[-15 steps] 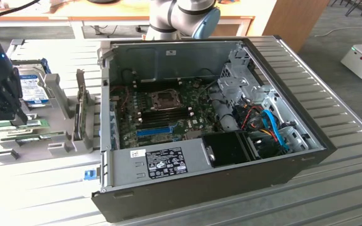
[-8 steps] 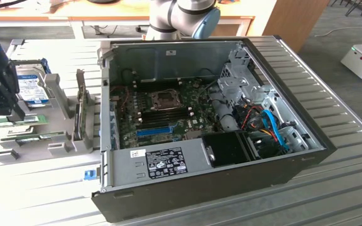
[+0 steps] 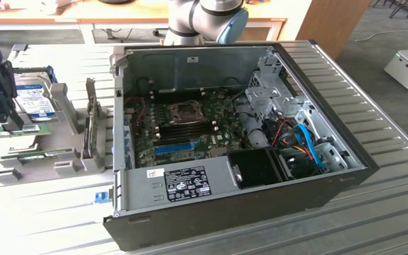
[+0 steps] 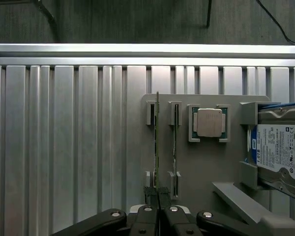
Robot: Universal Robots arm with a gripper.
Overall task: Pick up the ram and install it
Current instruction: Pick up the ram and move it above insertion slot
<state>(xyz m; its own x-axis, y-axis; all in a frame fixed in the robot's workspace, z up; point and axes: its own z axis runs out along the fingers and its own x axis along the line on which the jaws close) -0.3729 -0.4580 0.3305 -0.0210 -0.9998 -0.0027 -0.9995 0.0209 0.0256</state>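
As fingers (image 4: 149, 196) clasp ram (image 4: 157, 142), second stick (image 4: 174, 142) stands.

The hard drive (image 4: 280, 150) label reads "WD Blue"; the case sticker (image 3: 186, 183) print is too small

table (image 4: 64, 147): ribbed bare metal, brushed, dull sheen. holder (image 4: 201, 167): grey plastic, matt. ram (image 4: 157, 142): green circuit board, matt. CPU (image 4: 209, 122): dull metal lid. drive (image 4: 280, 152): glossy label, metal body. case (image 3: 189, 66): bare sheet metal inside, matt black outside. gripper (image 4: 158, 196): black, semi-gloss.
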